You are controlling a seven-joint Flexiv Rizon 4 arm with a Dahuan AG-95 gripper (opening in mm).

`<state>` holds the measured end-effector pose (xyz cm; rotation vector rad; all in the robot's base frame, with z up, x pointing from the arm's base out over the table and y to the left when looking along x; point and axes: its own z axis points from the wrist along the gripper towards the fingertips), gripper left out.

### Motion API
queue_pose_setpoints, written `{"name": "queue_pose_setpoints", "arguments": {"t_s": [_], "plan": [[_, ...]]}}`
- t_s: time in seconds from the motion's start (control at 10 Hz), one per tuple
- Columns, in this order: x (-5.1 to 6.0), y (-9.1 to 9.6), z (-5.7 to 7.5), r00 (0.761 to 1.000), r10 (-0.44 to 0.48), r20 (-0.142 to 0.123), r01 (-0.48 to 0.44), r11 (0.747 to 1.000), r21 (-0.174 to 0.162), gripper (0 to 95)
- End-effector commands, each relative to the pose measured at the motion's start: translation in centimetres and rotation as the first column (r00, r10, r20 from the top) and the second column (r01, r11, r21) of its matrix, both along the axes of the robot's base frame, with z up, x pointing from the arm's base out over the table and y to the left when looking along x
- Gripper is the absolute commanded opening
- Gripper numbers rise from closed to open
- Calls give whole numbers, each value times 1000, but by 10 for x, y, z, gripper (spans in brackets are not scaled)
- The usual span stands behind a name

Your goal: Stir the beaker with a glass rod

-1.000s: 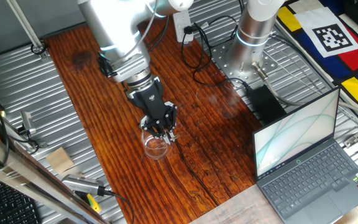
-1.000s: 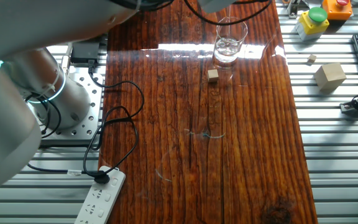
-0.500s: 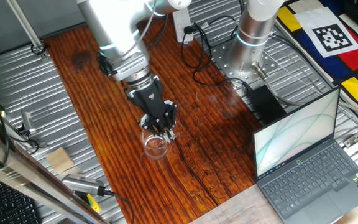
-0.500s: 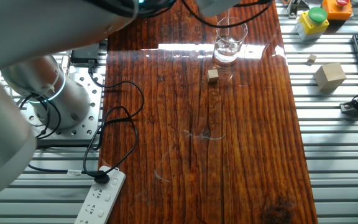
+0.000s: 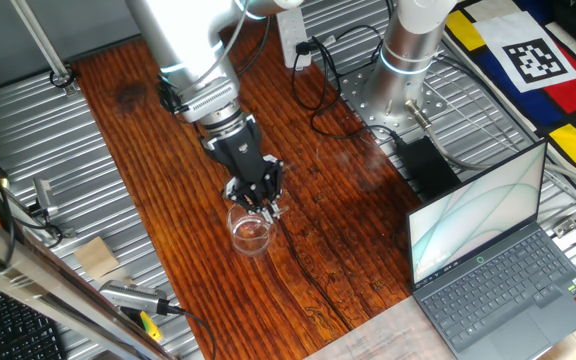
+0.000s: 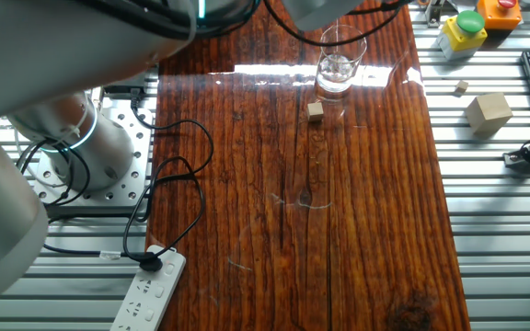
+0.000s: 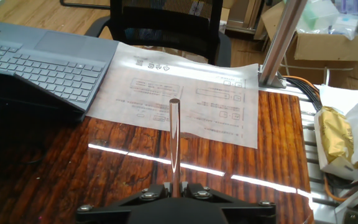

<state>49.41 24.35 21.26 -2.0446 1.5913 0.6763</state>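
The clear glass beaker (image 5: 250, 233) stands on the wooden table; the other fixed view shows it near the top edge (image 6: 339, 64) with a little liquid in it. My gripper (image 5: 259, 203) hangs just above the beaker's far rim. The hand view shows the gripper (image 7: 176, 185) shut on the thin glass rod (image 7: 174, 140), which sticks straight out from between the jaws. The rod is too faint to follow in the fixed views, so I cannot tell how deep, if at all, it reaches into the beaker. A small tan cube (image 6: 315, 111) lies on the table beside the beaker.
A larger tan block (image 6: 488, 110) sits on the metal rails, also in one fixed view (image 5: 96, 257). An open laptop (image 5: 498, 255) stands at the table's right end. A black cable (image 6: 168, 175) and a power strip (image 6: 147, 292) lie near the arm base (image 6: 72, 147).
My gripper has shifted slightly at the same height over the beaker with the rod in its jaws. The beaker and the small cube have not moved.
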Motion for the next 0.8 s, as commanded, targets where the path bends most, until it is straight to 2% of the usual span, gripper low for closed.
{"name": "queue_pose_setpoints", "arguments": {"t_s": [0.1, 0.5, 0.8], "plan": [[2, 0, 0, 1000, -4, -1, 4, 1000, -1, 0], [9, 2, 1, 1000, -12, -2, 12, 1000, -3, 0], [12, 11, -4, 1000, -15, -1, 15, 1000, 0, 0]]}}
